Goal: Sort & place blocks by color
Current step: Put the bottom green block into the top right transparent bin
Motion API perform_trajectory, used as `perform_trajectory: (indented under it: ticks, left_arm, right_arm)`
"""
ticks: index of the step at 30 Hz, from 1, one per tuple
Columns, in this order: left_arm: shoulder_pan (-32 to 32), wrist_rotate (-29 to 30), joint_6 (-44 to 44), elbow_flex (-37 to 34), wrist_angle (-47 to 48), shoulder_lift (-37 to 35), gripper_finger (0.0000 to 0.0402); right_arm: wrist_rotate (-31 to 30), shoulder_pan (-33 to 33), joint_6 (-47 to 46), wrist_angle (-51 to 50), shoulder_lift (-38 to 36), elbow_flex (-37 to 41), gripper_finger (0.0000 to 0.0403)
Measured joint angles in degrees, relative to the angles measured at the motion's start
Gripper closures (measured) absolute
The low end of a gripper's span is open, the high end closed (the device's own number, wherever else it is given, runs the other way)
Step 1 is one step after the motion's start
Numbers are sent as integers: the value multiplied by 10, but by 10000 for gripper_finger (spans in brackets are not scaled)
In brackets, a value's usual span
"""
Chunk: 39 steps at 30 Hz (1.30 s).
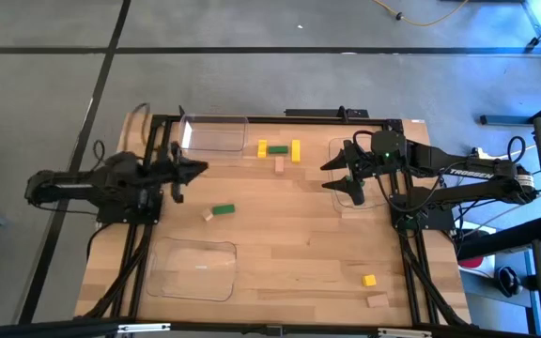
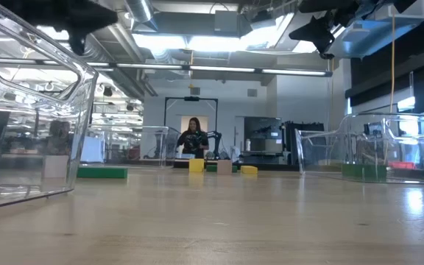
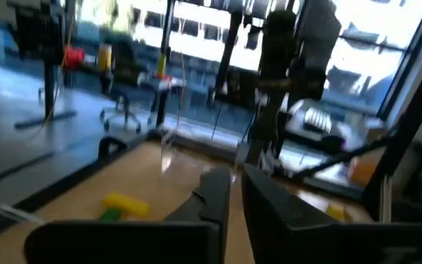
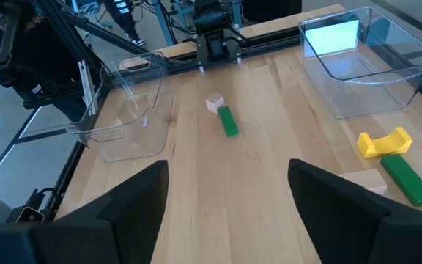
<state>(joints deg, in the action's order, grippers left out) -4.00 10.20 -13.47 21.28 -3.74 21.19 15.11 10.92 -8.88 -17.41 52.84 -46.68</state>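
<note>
Blocks lie mostly loose across the surface, sorting barely begun; left claw nearly together and empty, right claw apart, empty, beside a tray.

The left arm reaches in from the table's left edge, its left gripper held above the surface with fingers nearly together, seemingly empty. The right arm extends from the right side, its right gripper raised too, fingers spread wide apart, holding nothing.
</note>
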Motion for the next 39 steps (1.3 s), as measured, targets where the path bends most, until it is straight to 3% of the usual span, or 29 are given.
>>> perform_trajectory:
  ticks: [9,14,19,25,33,39]
  left_arm:
    - [0,-77,-16,225,315,241,240]
    - [0,-133,-16,288,389,347,191]
    - [2,-138,2,311,436,446,155]
    - [31,-109,49,311,438,535,149]
    - [81,-2,47,308,419,633,151]
    - [107,8,45,308,421,699,151]
  right_arm:
    - [0,0,1,0,0,0,120]
    - [0,0,1,-1,0,0,120]
    - [0,0,-14,-4,0,0,120]
    - [0,0,-14,-5,0,0,120]
    - [-4,0,-12,-6,0,0,120]
    - [-5,0,-11,-7,0,0,120]
